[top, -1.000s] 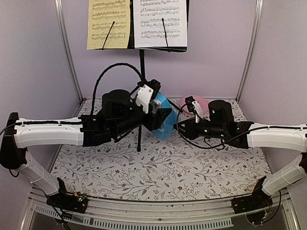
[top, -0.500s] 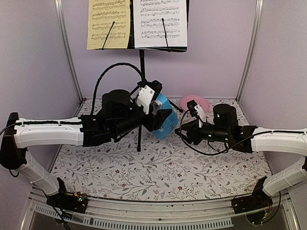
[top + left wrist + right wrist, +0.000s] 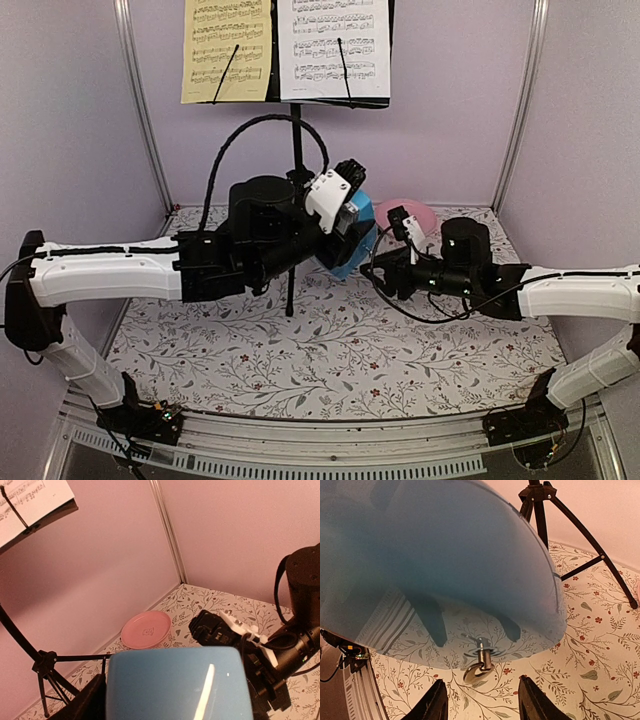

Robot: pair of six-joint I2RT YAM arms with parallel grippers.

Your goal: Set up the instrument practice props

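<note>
Top view: stand (image 3: 296,150) with sheets (image 3: 333,45) at 12 o'clock. Left gripper (image 3: 355,215) holds the blue metronome (image 3: 350,258) up in the air, mid-table. Right gripper (image 3: 485,702), at 3 o'clock of it, has wide fingers, nothing inside. A bump from it could knock the metronome loose. Right wrist view shows the key (image 3: 479,662) underneath.

The music stand (image 3: 296,150) stands at the middle of the table's (image 3: 330,365) back edge, with the left sheet (image 3: 227,50) and the right sheet (image 3: 333,48) side by side on its shelf. The plate (image 3: 422,212) lies near the back right corner. The metronome (image 3: 352,250) hangs above the table's middle in the left gripper (image 3: 350,228), right of the stand's pole. The right gripper (image 3: 380,272) is just right of it, before the plate.
</note>
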